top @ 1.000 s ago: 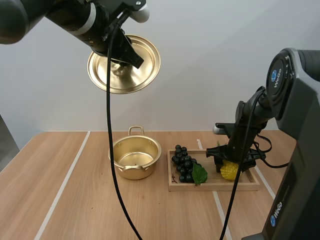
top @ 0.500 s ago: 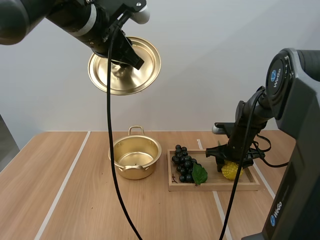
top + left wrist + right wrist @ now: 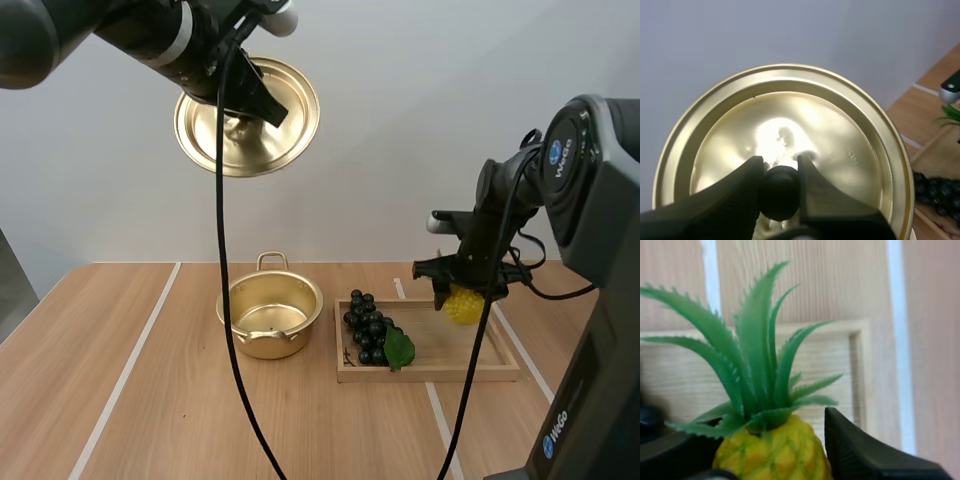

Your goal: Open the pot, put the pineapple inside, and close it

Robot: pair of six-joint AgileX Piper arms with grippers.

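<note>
Transfer is looking like the step in hand: the right hand point(image 3: 463, 296) is pinching the small yellow plastic pineapple with green leaves point(image 3: 465, 310) and holding it in the air over the right end of the shallow wooden tray point(image 3: 430, 374), clear of the tray's floor. In the right wrist view the fingers point(image 3: 865, 455) are sitting on either side of the yellow body, the leafy crown pointing away from the hand. The round golden metal pot point(image 3: 268, 345) is standing open and empty near the middle of the table point(image 3: 150, 400), just beside the tray's left edge. The left hand point(image 3: 247, 103) is gripping the black knob point(image 3: 780, 192) of the golden metal lid point(image 3: 290, 115) and holding it high over the table, well apart from the pot, so the mouth is lying free.

To do this well, the right arm is needing to travel toward the table's left edge without dropping lower, passing over the bunch of dark grapes point(image 3: 368, 325) and the green leaf point(image 3: 400, 348) at the tray's left end rather than brushing them. Centring the fruit over the pot's mouth, lowering it inside the rim and only then spreading the fingers is looking safest; releasing from high up is risking a bounce off the metal wall. The lid is best waiting aloft until the right hand is clear
</note>
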